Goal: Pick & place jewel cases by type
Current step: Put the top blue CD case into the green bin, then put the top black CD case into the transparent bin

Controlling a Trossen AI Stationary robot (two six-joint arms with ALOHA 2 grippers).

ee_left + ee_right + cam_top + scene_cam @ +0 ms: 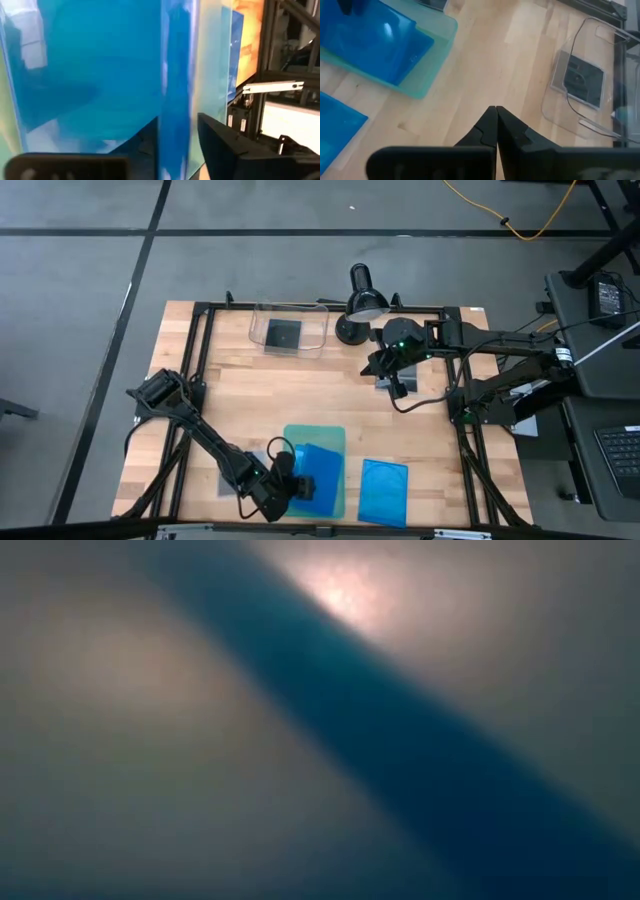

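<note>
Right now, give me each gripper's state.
Left gripper: over the blue jewel case on the green tray; open or shut cannot be told.
Right gripper: shut, empty.

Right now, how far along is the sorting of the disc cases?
Done: one dark case lies in the clear bin.

In hand: the left gripper is at the blue cases on the green tray; whether it grips one is unclear.

Left: a blue case and a dark case lie on the table. The right gripper waits shut near the bin.

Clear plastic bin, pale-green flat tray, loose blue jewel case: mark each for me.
Clear plastic bin [316, 330]: high view, right wall.
Pale-green flat tray [318, 436]: high view, bare far strip.
Loose blue jewel case [383, 491]: high view, centre of lid.
</note>
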